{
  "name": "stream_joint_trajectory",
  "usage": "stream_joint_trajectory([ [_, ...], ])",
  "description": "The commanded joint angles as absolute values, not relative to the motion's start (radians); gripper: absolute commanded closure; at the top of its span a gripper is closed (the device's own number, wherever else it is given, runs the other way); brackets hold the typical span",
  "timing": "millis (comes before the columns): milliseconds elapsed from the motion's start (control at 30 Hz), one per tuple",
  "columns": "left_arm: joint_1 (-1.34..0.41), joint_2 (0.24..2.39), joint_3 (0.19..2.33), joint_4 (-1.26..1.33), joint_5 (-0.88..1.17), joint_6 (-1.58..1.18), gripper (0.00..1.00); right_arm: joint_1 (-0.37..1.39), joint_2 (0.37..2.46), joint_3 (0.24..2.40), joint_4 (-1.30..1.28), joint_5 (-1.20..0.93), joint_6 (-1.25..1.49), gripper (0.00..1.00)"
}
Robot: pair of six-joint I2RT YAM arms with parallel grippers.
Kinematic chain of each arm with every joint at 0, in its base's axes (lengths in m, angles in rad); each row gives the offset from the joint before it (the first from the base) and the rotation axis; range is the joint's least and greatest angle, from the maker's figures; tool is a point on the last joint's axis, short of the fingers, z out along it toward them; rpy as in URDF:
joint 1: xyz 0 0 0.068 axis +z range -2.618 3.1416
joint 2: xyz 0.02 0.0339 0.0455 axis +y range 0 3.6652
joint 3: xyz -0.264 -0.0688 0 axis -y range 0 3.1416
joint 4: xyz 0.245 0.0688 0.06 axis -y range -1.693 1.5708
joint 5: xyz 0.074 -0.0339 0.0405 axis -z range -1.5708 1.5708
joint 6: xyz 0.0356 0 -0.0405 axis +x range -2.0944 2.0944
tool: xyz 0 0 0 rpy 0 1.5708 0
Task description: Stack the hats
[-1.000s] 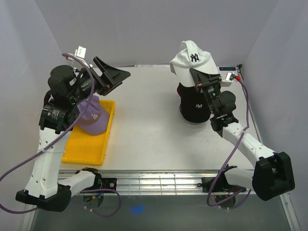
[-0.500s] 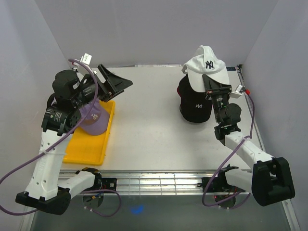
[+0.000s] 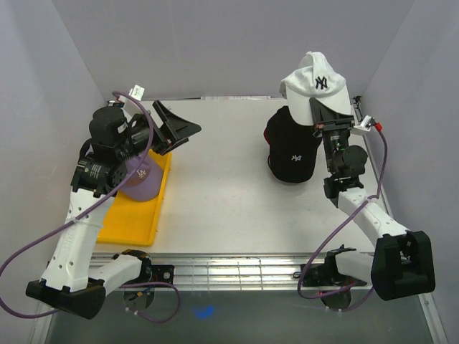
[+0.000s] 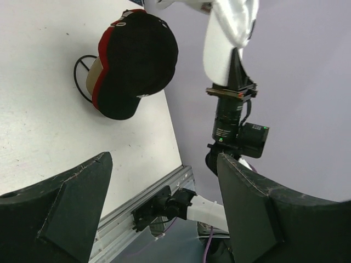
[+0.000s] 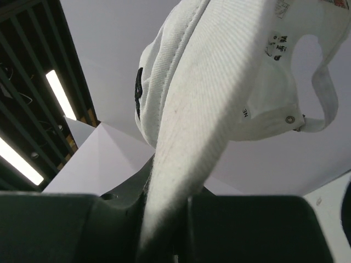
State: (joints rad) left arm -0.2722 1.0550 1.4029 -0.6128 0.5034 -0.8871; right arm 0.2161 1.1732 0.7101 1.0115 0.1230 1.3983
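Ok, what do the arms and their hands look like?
The left arm and right arm are white with black joints. The left hand and right hand each have two broad, black, wedge-shaped fingers. Purple cables loop along both, with a white tag on the left one.

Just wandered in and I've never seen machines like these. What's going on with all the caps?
Two robot arms are stacking baseball caps. The right claw pinches the white cap by its brim, high in the air near the black cap, which sits on a red cap. The left claw hangs open and empty near the lavender cap, which lies in a yellow tray.
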Motion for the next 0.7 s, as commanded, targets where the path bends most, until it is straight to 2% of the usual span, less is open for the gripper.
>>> stream_joint_trajectory([
  [0,-0.273,1.046,1.416,-0.580,0.532,-0.870,0.13,0.219,1.177,0.600,1.172,0.113,1.428,0.92],
  [167,-0.273,1.054,1.413,-0.580,0.548,-0.861,0.13,0.222,1.207,0.477,1.310,0.106,1.439,0.92],
  [667,-0.275,1.069,1.381,-0.571,0.551,-0.841,0.13,0.250,1.209,0.290,1.394,0.100,1.414,0.92],
])
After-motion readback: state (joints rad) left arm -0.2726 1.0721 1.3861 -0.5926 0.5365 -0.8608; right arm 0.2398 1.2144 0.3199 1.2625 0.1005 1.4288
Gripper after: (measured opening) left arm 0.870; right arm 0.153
